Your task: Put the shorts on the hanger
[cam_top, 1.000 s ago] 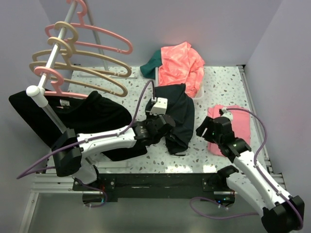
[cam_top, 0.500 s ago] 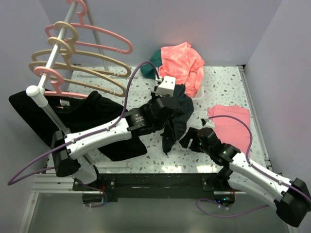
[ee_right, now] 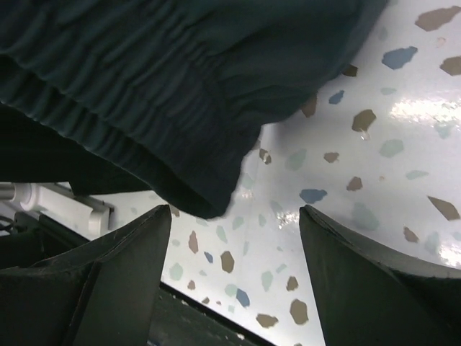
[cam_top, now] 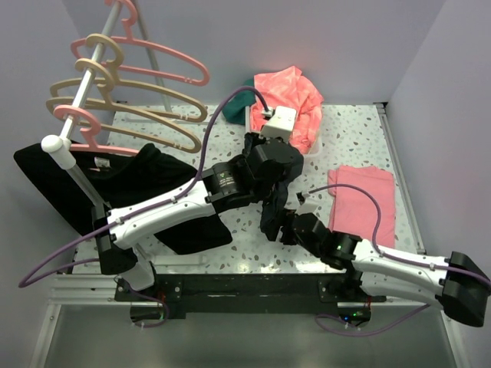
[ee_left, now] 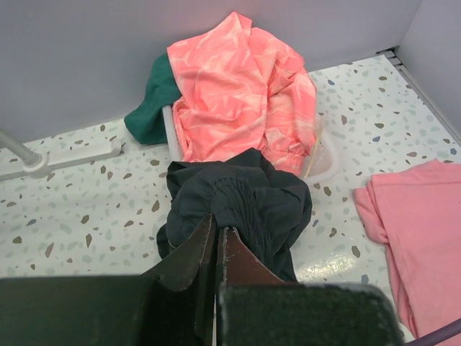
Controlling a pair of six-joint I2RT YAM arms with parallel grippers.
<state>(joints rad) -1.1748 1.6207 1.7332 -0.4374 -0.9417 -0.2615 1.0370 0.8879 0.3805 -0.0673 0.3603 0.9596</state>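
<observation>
**A:** Why is our left gripper (ee_left: 216,229) pinched shut on the shorts (ee_left: 252,202)?

**B:** So the fabric hangs free. It dangles just above our right gripper (ee_right: 234,231), whose jaws are spread to grab it. The hanger (cam_top: 193,141) is well apart from both.

From above, the dark navy soft fabric shorts (cam_top: 269,221) show only as a strip hanging below the white-and-black left arm (cam_top: 176,205). The rest lies behind that arm, which also hides the fingertips of the left gripper (ee_left: 217,229). The right gripper (ee_right: 236,216) blends into the dark cloth there, so contact cannot be told. Its wrist view cuts the shorts off at the top and left edges. The white plastic basket (ee_left: 325,164) is mostly buried under the crumpled salmon-pink garment (ee_left: 238,94). The folded pink cloth (ee_left: 414,238) runs off the right edge only in the left wrist view.
</observation>
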